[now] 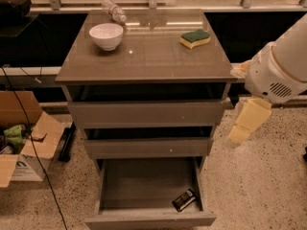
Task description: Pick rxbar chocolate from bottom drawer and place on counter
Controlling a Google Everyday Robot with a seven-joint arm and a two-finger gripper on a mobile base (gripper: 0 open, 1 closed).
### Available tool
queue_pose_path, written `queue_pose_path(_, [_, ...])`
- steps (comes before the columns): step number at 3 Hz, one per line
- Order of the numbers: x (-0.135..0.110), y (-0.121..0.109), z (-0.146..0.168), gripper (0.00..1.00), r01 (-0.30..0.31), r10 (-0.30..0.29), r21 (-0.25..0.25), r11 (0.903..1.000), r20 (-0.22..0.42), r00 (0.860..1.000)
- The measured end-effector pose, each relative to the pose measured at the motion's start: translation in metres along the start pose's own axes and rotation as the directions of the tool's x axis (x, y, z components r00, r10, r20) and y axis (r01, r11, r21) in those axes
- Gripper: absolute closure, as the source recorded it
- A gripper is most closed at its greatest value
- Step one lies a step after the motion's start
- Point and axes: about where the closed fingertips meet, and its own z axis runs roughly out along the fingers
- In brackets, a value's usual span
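The rxbar chocolate (184, 200), a small flat bar in a black wrapper with pale lettering, lies askew in the front right corner of the bottom drawer (134, 186), which stands pulled open, grey inside. Above sits the glossy grey-brown surface (153, 51). The tool (240, 133) hangs off to the right, higher than both, touching neither.

My pale yellow gripper (243, 127) hangs at three o'clock of the grey drawer cabinet (144, 113), apart from it. I see the small black-wrapped rxbar chocolate (184, 200) lying at five o'clock inside the open grey bottom drawer (136, 186).
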Motion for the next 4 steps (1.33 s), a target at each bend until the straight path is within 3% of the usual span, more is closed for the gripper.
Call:
queue_pose_path(1, [-0.001, 0.006, 0.044, 0.0, -0.027, 0.031, -0.038, 0.9989, 0.113, 0.993])
queue_pose_path(2, [-0.005, 0.01, 0.101, 0.0, -0.03, 0.053, -0.107, 0.9938, 0.226, 0.973])
queue_pose_path(3, [-0.005, 0.011, 0.101, 0.0, -0.032, 0.056, -0.107, 0.9937, 0.227, 0.972])
queue_pose_path(4, [-0.006, 0.02, 0.122, 0.0, -0.097, 0.132, -0.15, 0.984, 0.25, 0.959])
